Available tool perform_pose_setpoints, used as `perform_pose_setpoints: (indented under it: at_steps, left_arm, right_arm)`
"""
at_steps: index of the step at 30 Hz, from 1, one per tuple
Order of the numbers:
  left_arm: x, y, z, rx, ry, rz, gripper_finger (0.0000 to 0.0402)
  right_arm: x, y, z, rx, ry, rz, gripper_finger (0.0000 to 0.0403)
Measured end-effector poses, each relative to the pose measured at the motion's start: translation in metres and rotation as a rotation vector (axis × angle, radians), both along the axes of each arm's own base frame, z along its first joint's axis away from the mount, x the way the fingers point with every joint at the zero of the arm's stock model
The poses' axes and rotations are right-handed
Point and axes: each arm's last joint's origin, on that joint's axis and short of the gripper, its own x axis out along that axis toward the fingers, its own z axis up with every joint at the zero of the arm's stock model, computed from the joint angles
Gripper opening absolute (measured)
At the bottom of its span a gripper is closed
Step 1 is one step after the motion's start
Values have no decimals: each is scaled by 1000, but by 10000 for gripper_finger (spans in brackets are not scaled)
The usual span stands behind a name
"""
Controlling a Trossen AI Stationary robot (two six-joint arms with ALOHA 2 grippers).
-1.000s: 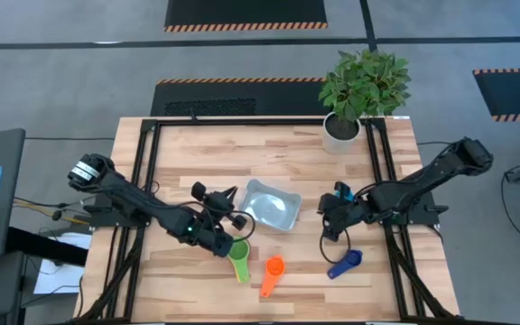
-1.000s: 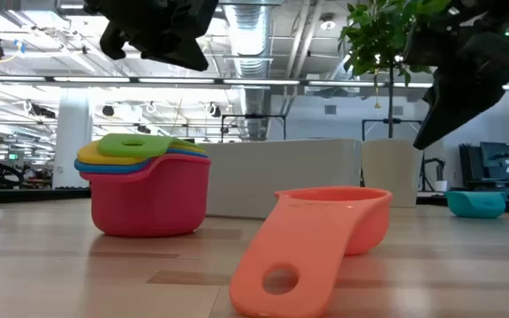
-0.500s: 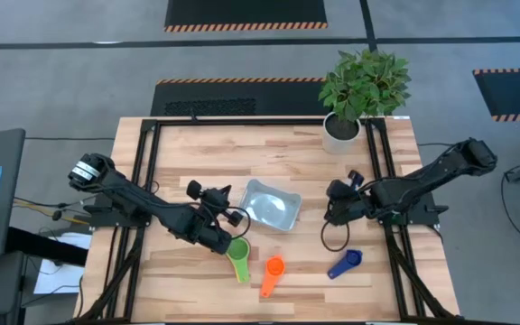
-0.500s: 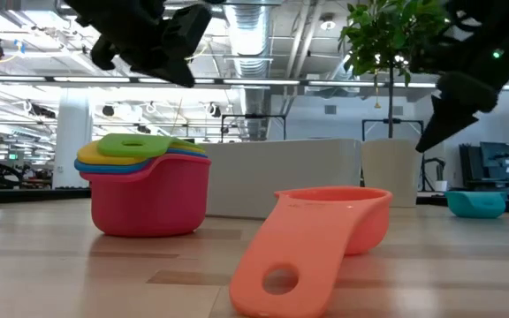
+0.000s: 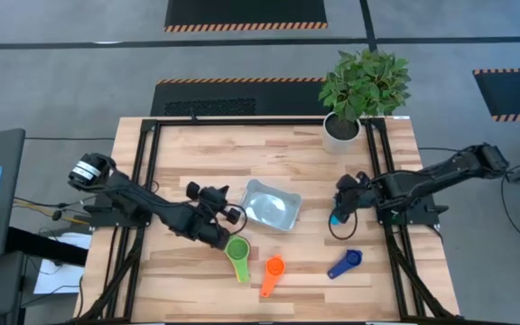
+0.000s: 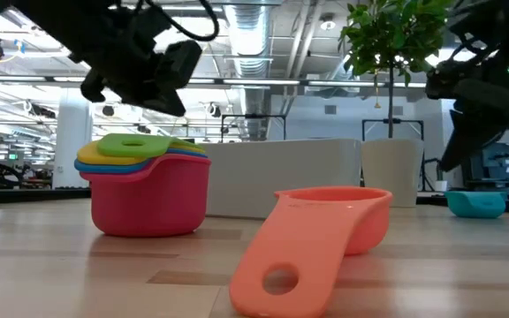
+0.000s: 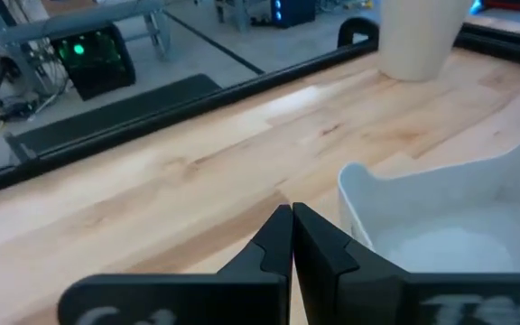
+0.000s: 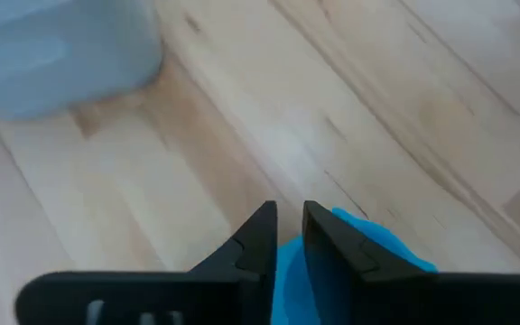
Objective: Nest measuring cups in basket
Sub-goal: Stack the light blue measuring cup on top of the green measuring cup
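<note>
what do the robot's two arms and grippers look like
Both arms are dark, slim and jointed, with black cables looping near the wrists. The left arm's base has a pale round cap. The left gripper and right gripper each carry two black, wedge-shaped fingers on a black crossbar.

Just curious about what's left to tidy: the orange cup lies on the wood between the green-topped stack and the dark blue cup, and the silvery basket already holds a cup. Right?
Not quite. The orange cup does lie between the stack and the dark blue cup, but the high view shows the basket holding no cup.
</note>
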Motion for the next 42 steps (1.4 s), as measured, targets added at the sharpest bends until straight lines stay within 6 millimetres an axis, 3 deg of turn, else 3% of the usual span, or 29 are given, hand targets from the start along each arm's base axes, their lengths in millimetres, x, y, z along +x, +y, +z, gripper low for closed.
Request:
perform_pose_setpoints:
  at_steps: [6, 10, 15, 28, 34, 38, 42]
  left_arm:
    - [7, 14, -4, -69, 85, -28, 0]
    - [10, 22, -6, -146, 112, -32, 0]
    - [12, 26, -9, -245, 136, -50, 0]
    - [11, 27, -9, -238, 156, -56, 0]
    - [11, 27, -9, -230, 159, -56, 0]
    - [10, 28, -9, -196, 190, -59, 0]
    - [6, 29, -10, -163, 257, -70, 0]
  right_arm:
    - [-16, -13, -7, -8, 173, -123, 143]
    - [-19, -20, -7, -41, 157, -263, 184]
    - [-17, -20, -10, 48, 194, -270, 195]
    - [-10, -10, -26, 63, 312, -265, 101]
    - [-5, -5, -27, 38, 300, -158, 25]
    - [1, 4, -12, 25, 246, -42, 17]
    - [16, 19, 23, 18, 126, 81, 16]
